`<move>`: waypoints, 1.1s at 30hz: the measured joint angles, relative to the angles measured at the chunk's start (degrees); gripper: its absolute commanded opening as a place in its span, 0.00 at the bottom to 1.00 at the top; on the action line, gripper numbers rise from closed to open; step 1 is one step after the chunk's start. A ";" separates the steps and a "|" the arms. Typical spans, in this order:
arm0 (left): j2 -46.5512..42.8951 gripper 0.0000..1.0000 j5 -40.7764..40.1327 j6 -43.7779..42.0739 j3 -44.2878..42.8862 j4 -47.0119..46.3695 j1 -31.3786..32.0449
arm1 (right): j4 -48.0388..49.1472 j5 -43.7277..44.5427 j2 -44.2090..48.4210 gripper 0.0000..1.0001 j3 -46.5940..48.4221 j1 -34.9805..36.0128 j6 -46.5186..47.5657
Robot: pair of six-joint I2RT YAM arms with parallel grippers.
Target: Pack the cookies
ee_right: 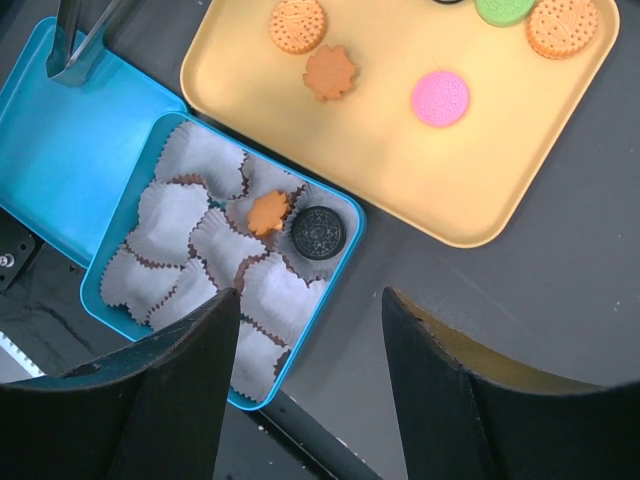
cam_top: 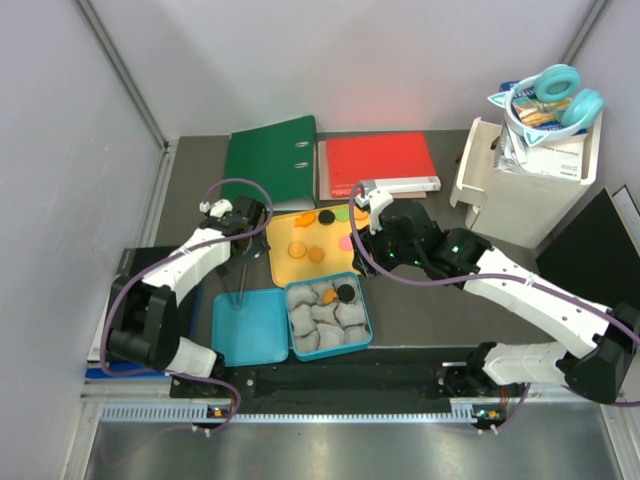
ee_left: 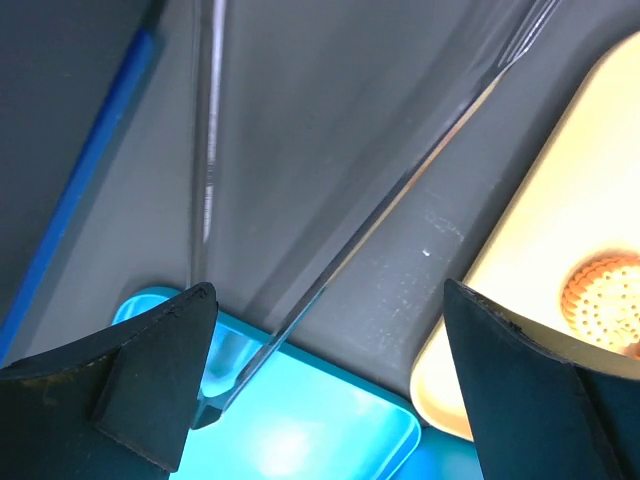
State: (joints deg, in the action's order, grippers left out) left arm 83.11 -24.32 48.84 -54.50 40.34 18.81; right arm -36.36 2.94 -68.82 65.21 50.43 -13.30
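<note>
- my left gripper [ee_left: 328, 290] hangs low over the table [ee_left: 330, 150], jaws spread wide with nothing gripped.
- the tongs [ee_left: 207, 150] lie on the table below that gap. neither of my fingers [ee_left: 150, 390] touches them, and one end rests on the blue lid [ee_left: 320, 440].
- my right gripper [ee_right: 312, 300] hovers by the far right corner of the box [ee_right: 326, 265]. its jaws stand apart and hold nothing.
- most of the cookies [ee_right: 330, 72] lie loose on the yellow tray [ee_right: 380, 150]. there are round orange ones, an orange flower shape and a pink one [ee_right: 440, 97]. a green one [ee_right: 505, 8] and a black one are cut off at the top edge of my right wrist view.
- two more cookies are in the box, an orange one [ee_right: 268, 212] and a black one [ee_right: 318, 232]. they touch each other and sit among the white paper cups [ee_right: 170, 215].
- the box sits just beside the tray's near edge. the lid lies flat on the box's left side.
- in the top view a green binder [cam_top: 270, 158] and a red folder [cam_top: 378, 160] lie behind the tray.
- a white bin [cam_top: 525, 195] stands at the far right with headphones [cam_top: 560, 90] on top.
</note>
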 measured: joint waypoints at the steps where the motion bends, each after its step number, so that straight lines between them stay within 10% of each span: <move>1: -0.35 0.99 -0.39 0.13 0.09 0.22 0.00 | 0.00 -0.04 -0.04 0.59 0.00 0.00 0.00; 33: 2.69 0.99 5.49 -5.92 3.56 0.48 -7.93 | 1.20 -0.35 -0.31 0.59 -1.05 -0.11 -0.44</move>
State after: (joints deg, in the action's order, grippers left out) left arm 85.80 -18.83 42.92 -50.94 40.82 10.87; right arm -35.16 2.59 -69.12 64.16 50.33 -13.74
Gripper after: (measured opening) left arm 0.989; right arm 0.591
